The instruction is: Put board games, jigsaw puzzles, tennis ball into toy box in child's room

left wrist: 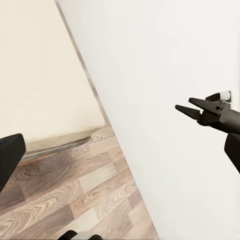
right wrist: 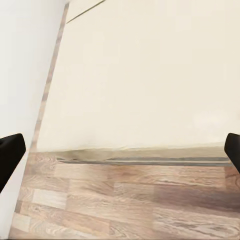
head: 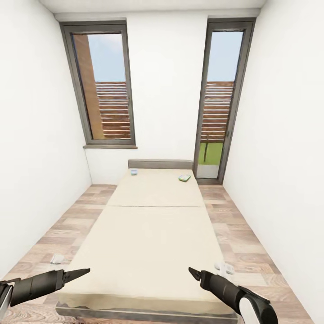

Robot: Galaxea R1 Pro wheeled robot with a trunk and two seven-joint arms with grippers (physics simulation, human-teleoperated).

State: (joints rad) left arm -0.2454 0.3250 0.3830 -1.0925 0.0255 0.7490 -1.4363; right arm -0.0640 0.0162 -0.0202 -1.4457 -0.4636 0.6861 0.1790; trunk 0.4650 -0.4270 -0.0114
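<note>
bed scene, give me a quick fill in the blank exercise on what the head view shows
1. The two board games lie at the ____ end of the bed.
2. The floor is made of ____.
3. The left gripper and right gripper both hold ____.
4. The far wall has ____ windows.

Missing words: headboard; wood; nothing; two

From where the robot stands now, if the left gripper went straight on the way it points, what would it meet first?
Probably the white wall: the left wrist view looks along the left gripper across the foot of the bed towards it, with the right gripper off to the right. Depth is unclear.
</note>
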